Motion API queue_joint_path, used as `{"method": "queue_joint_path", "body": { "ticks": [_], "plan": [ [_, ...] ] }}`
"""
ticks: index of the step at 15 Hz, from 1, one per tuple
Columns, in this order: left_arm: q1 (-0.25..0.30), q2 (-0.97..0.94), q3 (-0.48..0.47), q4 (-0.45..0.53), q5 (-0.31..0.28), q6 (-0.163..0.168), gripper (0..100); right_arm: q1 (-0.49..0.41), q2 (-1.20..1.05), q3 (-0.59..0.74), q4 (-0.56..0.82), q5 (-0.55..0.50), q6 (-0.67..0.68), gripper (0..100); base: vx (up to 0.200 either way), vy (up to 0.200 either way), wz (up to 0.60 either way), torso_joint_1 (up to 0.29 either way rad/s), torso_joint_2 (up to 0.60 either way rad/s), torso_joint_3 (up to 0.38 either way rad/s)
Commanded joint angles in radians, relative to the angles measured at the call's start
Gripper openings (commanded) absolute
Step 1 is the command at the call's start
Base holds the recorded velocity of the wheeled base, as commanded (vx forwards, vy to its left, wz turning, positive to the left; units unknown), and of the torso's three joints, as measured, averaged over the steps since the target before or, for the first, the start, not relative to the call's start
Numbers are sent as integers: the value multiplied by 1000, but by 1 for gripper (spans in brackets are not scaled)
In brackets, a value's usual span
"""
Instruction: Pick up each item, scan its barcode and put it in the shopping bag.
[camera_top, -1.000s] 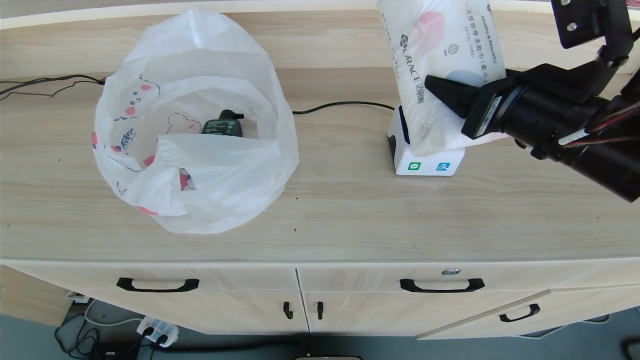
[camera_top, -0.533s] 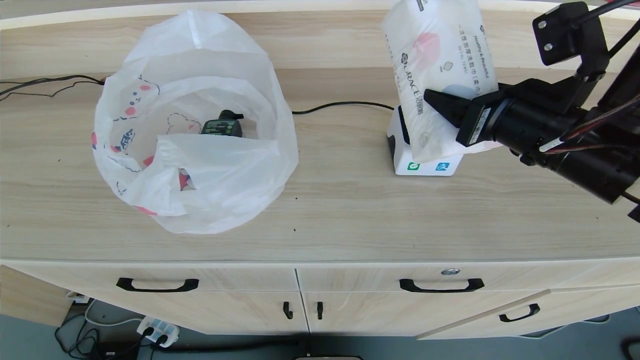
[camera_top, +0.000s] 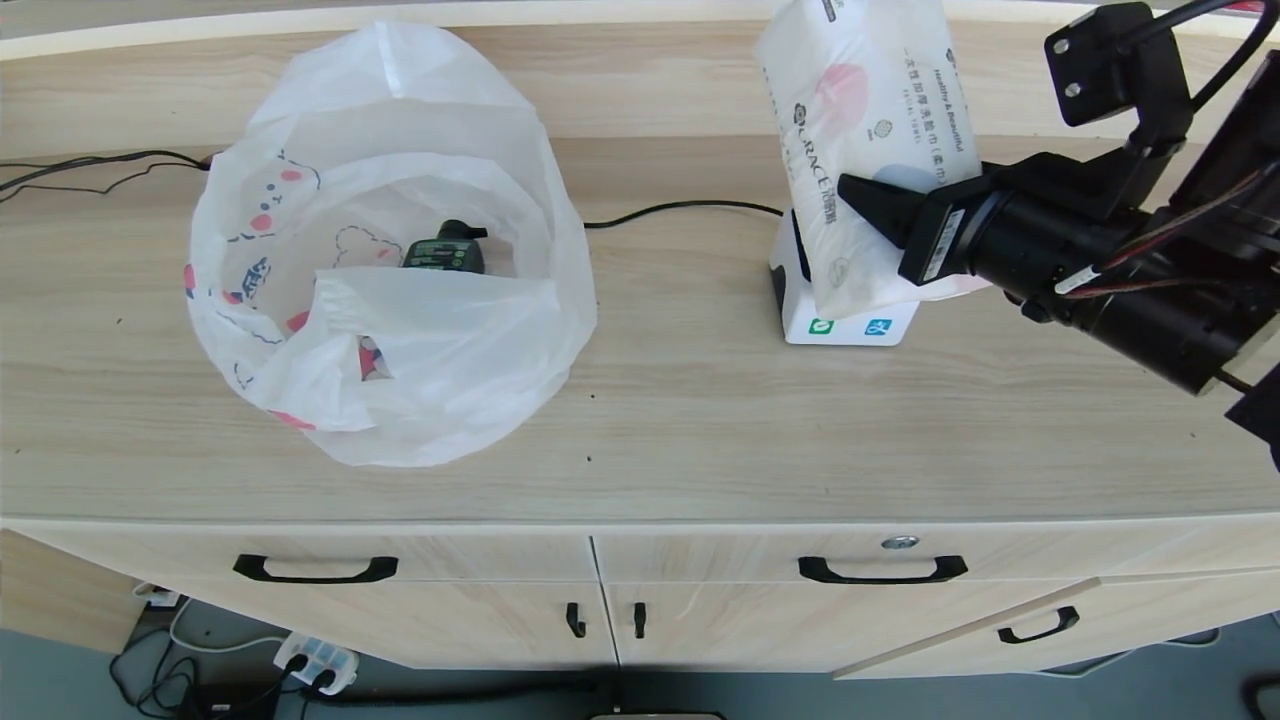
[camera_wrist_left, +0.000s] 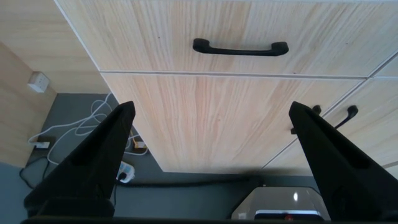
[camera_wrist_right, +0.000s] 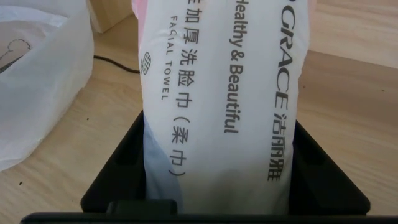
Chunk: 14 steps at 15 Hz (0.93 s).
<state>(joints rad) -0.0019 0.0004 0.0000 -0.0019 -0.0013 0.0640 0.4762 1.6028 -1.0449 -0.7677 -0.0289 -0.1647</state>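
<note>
Right gripper (camera_top: 872, 195) grasps the towel pack (camera_top: 860, 100) upright, just above the white scanner (camera_top: 845, 325) on the surface (camera_top: 700, 420), well right of the shopping bag (camera_top: 390, 250). We judge: turn the barcode toward the scanner window and hold steady. Left gripper (camera_wrist_left: 208, 112) hangs released.

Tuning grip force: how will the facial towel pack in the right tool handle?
Likely light for its size: the facial towel pack rises well above the right tool without drooping. Probably squashy, being film-wrapped soft tissue. The smooth film may slip.
</note>
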Motion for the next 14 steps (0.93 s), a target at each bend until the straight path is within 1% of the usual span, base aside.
{"method": "queue_joint_path", "body": {
  "ticks": [1, 4, 6, 7, 8, 10, 11, 12, 14],
  "plan": [
    [0, 0, 0, -1, 0, -1, 100, 2, -26, -14, 4, 3, -1, 0, 0, 0, 0, 0, 0, 0],
    [0, 0, 0, -1, 0, -3, 100, 13, -72, -20, 8, 6, -4, 0, 0, 0, 0, 0, 0, 0],
    [0, 0, 0, -1, 0, -3, 100, 90, -98, -24, 8, -2, -12, 0, 0, 0, 0, 0, 0, 0],
    [0, 0, 0, 0, 0, -3, 100, 102, -99, -26, 8, -2, -12, 0, 0, 0, 0, 0, 0, 0],
    [0, 0, 0, 0, 0, -3, 100, 171, -110, -24, 8, -22, -26, 0, 0, 0, 0, 0, 0, 0],
    [0, 0, 0, 0, 0, -3, 100, 245, -116, -20, 8, -69, -38, 0, 0, 0, 0, 0, 0, 0],
    [0, 0, 0, 0, 0, -4, 100, 262, -116, -18, 8, -83, -38, 0, 0, 0, 0, 0, 0, 0],
    [0, 0, 0, 0, 0, -6, 100, 282, -116, -7, 8, -94, -38, 0, -200, 0, 0, 7, 7, -2],
    [0, 0, 0, 0, 0, -7, 100, 282, -118, -6, 8, -94, -36, 0, -200, 0, 0, 12, 5, -7]
  ]
}}
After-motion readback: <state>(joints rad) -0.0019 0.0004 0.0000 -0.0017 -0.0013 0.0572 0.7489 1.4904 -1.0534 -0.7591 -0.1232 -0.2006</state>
